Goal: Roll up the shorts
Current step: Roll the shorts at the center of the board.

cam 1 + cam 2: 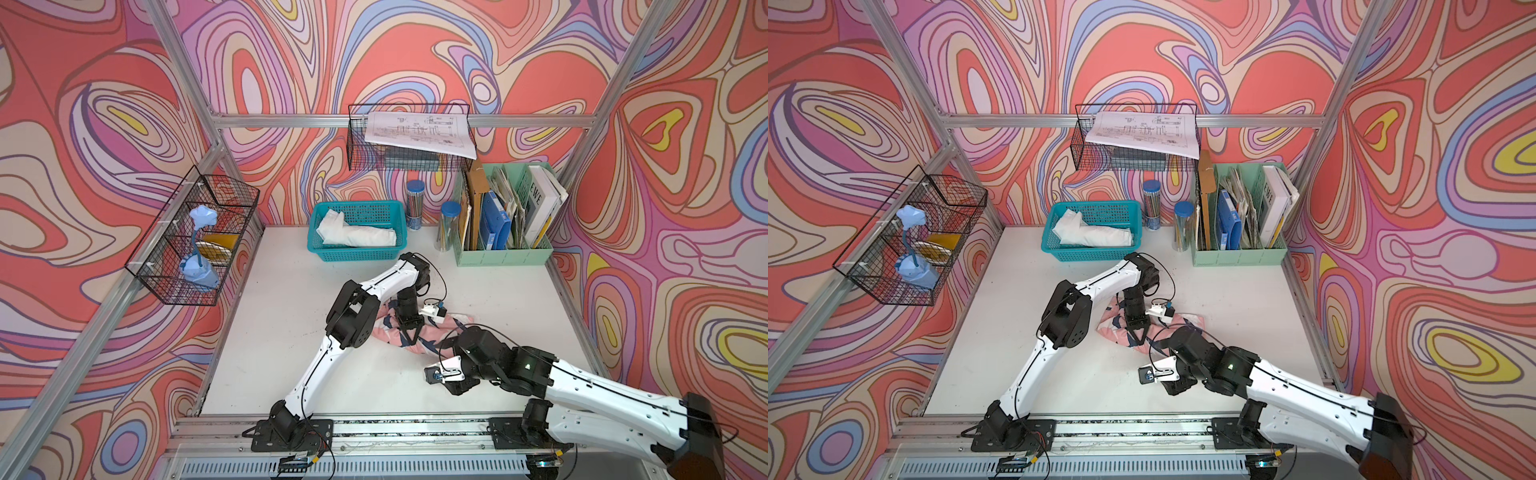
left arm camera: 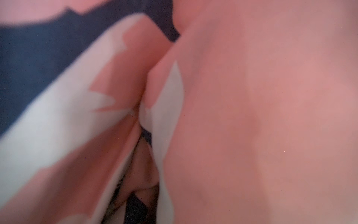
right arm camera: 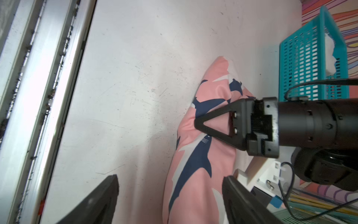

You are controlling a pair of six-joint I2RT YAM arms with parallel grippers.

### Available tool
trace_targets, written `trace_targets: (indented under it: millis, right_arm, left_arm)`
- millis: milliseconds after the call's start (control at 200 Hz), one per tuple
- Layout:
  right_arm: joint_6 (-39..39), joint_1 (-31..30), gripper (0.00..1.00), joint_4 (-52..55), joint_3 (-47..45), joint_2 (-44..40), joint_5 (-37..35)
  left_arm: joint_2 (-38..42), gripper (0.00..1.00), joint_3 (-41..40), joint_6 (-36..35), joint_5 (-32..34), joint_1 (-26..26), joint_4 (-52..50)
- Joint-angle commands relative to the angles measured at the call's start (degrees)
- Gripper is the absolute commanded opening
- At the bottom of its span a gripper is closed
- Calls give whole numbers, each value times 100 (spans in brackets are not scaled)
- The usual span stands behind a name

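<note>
The shorts, pink with navy-and-white sharks, lie bunched in a long bundle on the white table near its middle. My left gripper points down into the bundle and is shut on a pinch of fabric. The left wrist view is filled by blurred folds of the shorts. In the right wrist view the left gripper presses on the shorts. My right gripper moves open above the bundle's right part, not yet around it.
A teal basket holding white cloth stands at the back. A green file organiser and two clear tubes stand at the back right. Wire baskets hang on the walls. The aluminium rail runs along the front.
</note>
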State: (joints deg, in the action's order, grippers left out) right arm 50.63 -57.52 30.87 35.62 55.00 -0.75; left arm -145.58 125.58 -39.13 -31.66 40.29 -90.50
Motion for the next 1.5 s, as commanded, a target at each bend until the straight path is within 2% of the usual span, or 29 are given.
trace_targets:
  millis: [0,180,290,741,961,1071,1307,1427,1467,1492]
  right_arm:
    - [-412,-217,82,-589,-104,435,-980]
    - [-812,-273,80,-1326,-329,805,-1957]
    - [-830,-274,80,-1233,-386,922,-2383]
    - [-992,-279,74,-1500,-519,1447,-2037]
    - [-1187,-280,75,-1614,-636,1599,-2242]
    - [-1242,-262,73,-1647,-729,1749,-2368]
    - [-1431,-17,50,-1790,-732,1971,-2104]
    - [-1438,184,31,-1843,-697,2125,-1873]
    - [-1426,230,21,-1812,-672,2153,-1763]
    - [-1429,270,11,-1783,-663,2163,-1687]
  left_arm:
    - [-252,0,35,3,28,-16,-134]
    - [-303,0,20,-6,0,-22,-174]
    - [-339,0,-12,-15,-48,-28,-186]
    - [-384,0,2,-71,-259,-46,-235]
    - [-360,0,-42,-136,-345,-65,-249]
    - [-310,0,-162,-208,-390,-65,-208]
    - [-126,2,-431,-445,-590,-65,-154]
    - [1,13,-611,-462,-614,-65,-44]
    - [52,15,-676,-468,-610,-65,2]
    - [68,17,-711,-470,-604,-65,23]
